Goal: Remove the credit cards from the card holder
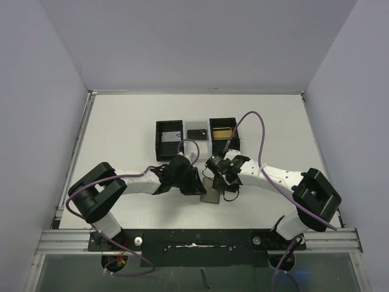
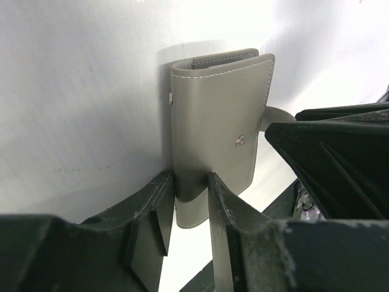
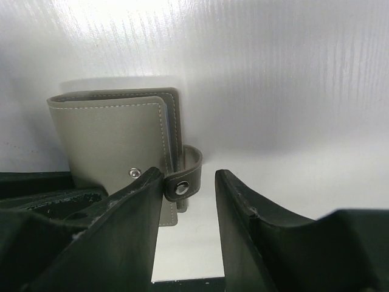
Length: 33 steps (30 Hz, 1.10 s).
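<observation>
Though folded shut, the card holder (image 2: 213, 121) has its closing strap (image 3: 193, 167) hanging loose, the snap on the strap's end undone and a matching stud (image 2: 240, 141) bare on the front panel. Material: grey, with pale stitching along the edges.

Location: close to the near edge of the surface (image 1: 121, 134), about midway between its left and right edges, between the two grippers.

Left gripper (image 2: 188, 182): closed on the card holder, one finger on each face of its lower corner.

Right gripper (image 3: 188, 176): fingers apart, nothing clamped. The loose strap end sits in the gap and touches one finger (image 3: 143, 201) only; the other finger stands clear of it.

Both arms reach inward from the near corners, and their grippers come near each other at the holder.

Trays: two black ones with a white one between them, in a row, well beyond the holder toward the far edge. A yellowish item (image 1: 222, 132) lies in the tray nearest the right edge.

Purple cables (image 1: 261, 131) loop along both arms.
</observation>
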Each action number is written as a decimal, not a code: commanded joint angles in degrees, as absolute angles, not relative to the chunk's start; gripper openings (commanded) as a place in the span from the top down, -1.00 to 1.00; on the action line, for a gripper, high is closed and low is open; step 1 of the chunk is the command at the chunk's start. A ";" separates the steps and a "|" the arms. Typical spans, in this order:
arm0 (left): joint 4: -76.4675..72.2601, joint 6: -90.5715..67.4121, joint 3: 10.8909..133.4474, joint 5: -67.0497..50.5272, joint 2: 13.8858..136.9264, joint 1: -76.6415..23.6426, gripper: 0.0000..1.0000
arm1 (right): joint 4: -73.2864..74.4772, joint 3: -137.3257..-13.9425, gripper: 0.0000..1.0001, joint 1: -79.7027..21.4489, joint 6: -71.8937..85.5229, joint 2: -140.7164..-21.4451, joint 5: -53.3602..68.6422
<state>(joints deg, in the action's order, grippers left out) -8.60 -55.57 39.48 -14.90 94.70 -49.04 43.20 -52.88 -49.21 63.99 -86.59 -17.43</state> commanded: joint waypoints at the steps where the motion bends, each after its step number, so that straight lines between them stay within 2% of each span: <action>1: -5.06 -53.48 40.58 -12.16 92.66 -49.13 0.45 | 43.94 -52.78 0.21 -49.29 65.47 -83.23 -19.77; 12: -4.40 -53.36 41.43 -12.17 92.49 -49.09 0.45 | 39.84 -47.52 0.27 -47.18 65.93 -78.34 -16.98; 23: -3.71 -53.61 42.39 -10.85 92.15 -49.47 0.45 | 32.94 -43.30 0.59 -45.18 64.63 -77.05 -13.08; 27: -2.64 -53.32 42.32 -9.38 90.65 -49.47 0.44 | 31.10 -42.37 0.62 -45.18 62.68 -76.61 -12.63; 32: -0.22 -52.77 42.53 -1.50 86.10 -51.62 0.45 | 30.14 -42.45 0.98 -45.18 60.99 -75.93 -12.69; 33: -0.96 -52.82 41.93 -1.10 85.18 -51.67 0.43 | 29.91 -42.85 1.00 -45.20 60.16 -75.75 -12.20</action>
